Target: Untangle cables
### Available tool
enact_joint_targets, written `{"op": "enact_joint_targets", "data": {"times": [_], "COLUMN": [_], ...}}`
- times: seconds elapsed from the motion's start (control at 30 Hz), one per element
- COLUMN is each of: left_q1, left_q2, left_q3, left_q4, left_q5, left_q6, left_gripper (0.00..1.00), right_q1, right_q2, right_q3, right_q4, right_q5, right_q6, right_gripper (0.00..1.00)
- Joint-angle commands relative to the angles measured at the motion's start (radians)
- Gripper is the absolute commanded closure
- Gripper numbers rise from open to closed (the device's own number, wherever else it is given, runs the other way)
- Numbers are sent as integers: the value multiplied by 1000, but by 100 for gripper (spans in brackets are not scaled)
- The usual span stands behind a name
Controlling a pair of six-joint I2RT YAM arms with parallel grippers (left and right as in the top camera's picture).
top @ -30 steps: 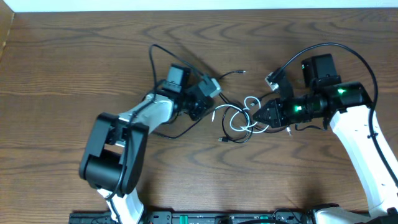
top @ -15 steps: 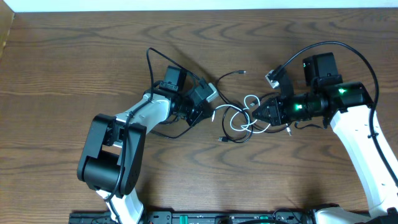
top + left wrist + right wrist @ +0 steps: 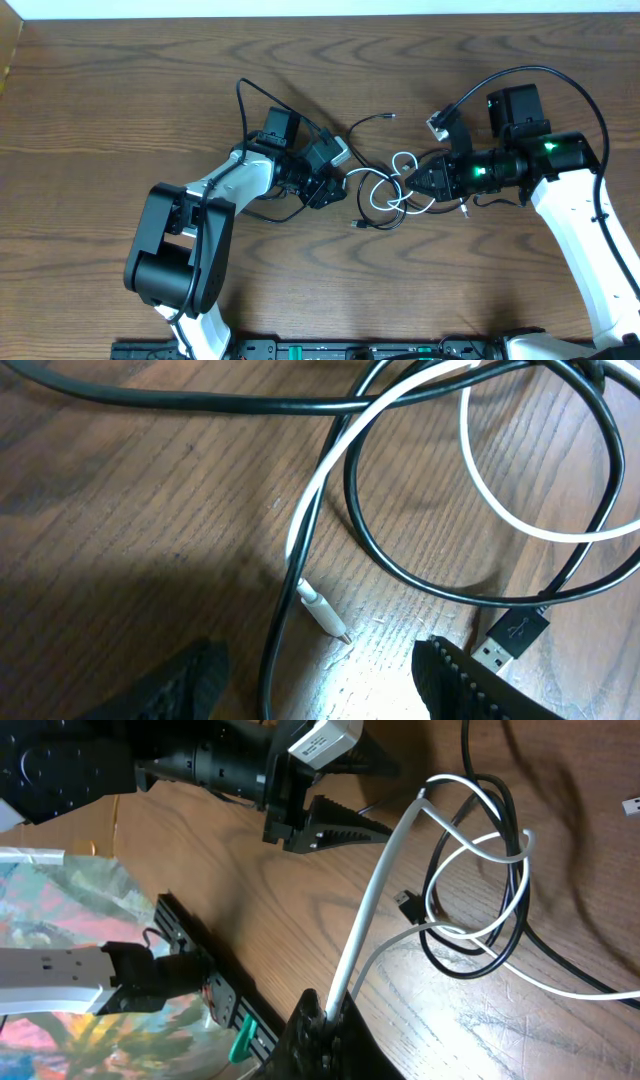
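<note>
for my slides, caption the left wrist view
Left hand open over the plug of the white cable, black cable looped beside

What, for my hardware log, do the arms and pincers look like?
The left arm and right arm have white shells, black joints and trailing black wires; green lights glow on the right. The left pincer and right pincer are black.

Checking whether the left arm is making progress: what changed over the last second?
The left pincer shifted down the overhead view toward the tangle and now hangs open astride the white plug. Nothing was gripped or released. The right pincer stayed shut on the white cable, and its loops with the black cable lie as before.
</note>
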Motion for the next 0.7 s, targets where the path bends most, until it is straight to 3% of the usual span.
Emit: {"op": "enact_joint_targets", "data": {"times": [0.0, 0.37, 0.67], "left_q1": [0, 0, 0], "left_q2": [-19, -16, 2], "left_q3": [-3, -3, -3], "left_q4": [-1, 65, 74], "left_q5": [12, -13, -13], "left_q6": [51, 56, 74], "left_gripper": [36, 36, 43], "right_q1": [-4, -4, -4], "right_q2": [-17, -17, -17], "right_q3": [11, 11, 11], "right_q4": [3, 18, 28], "right_q5": [-44, -58, -70], "right_q6": [-19, -23, -23], "right_gripper": [99, 99, 99]}}
